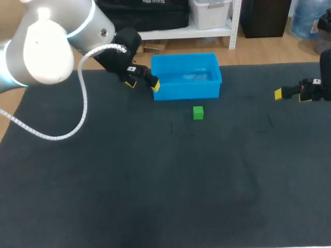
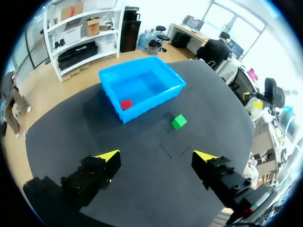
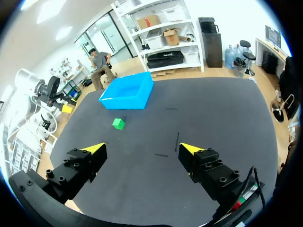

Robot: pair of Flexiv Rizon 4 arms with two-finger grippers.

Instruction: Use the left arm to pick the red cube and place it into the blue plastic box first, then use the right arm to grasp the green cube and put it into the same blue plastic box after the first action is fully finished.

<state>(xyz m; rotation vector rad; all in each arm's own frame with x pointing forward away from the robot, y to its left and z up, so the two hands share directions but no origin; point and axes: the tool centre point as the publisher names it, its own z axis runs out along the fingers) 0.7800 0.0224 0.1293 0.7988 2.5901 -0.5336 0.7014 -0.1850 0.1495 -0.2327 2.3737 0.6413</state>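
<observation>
The red cube (image 2: 126,104) lies inside the blue plastic box (image 1: 170,91) (image 2: 156,100) (image 3: 136,100), near the wall closest to my left gripper; the head view hides it. The green cube (image 1: 198,112) (image 2: 178,122) (image 3: 118,124) sits on the dark mat just in front of the box. My left gripper (image 1: 143,84) (image 2: 156,160) hangs open and empty beside the box's left front corner. My right gripper (image 1: 290,94) (image 3: 142,151) stands open and empty at the table's right edge, well away from the green cube.
A dark mat (image 1: 165,175) covers the whole table. My left arm's white cable (image 1: 83,103) loops over the left side of the table. Thin marks (image 3: 177,141) show on the mat ahead of the right gripper.
</observation>
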